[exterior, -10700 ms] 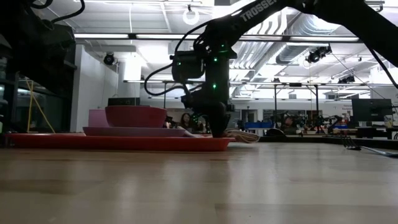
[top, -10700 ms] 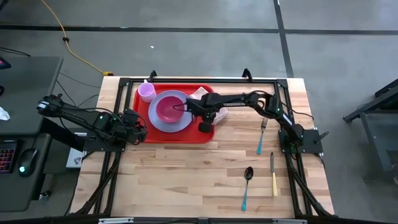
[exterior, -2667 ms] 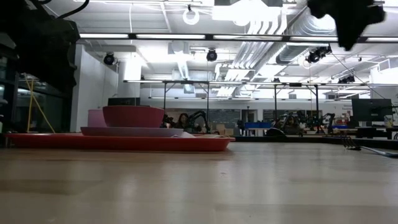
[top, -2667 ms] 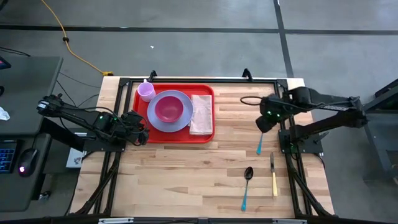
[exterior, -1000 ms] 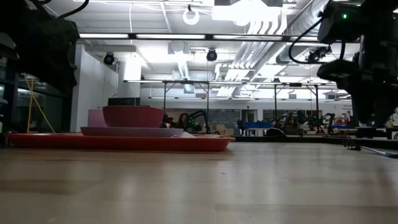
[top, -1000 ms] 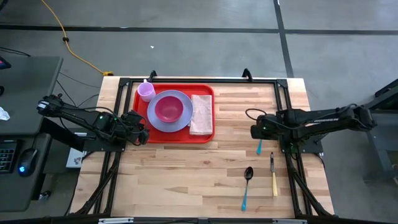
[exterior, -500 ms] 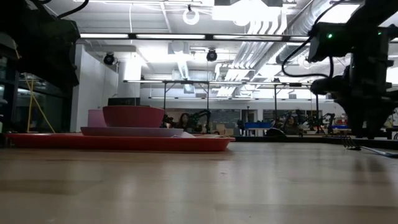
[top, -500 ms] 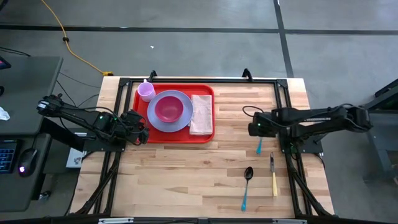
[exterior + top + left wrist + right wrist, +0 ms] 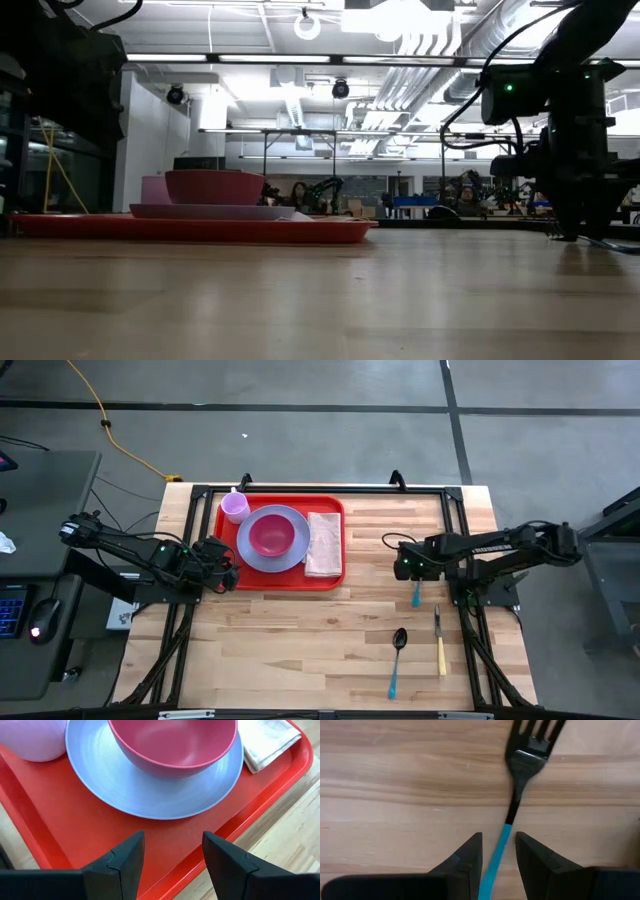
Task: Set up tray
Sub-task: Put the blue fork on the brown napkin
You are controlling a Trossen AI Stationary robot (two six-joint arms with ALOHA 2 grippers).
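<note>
Fork [image 9: 520, 795] tines cut off at frame edge, blue handle runs off the bottom edge between hand's fingers [image 9: 465, 860] (right wrist view). Tray [image 9: 60, 835] rim cropped in left wrist view.

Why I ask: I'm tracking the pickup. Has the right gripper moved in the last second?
Yes. In the high view the right gripper has slid toward the tray, away from the table's right edge, and now straddles the fork handle.

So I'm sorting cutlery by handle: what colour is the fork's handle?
Bright blue, below a black neck and tines. The fork shows best in the right wrist view.
</note>
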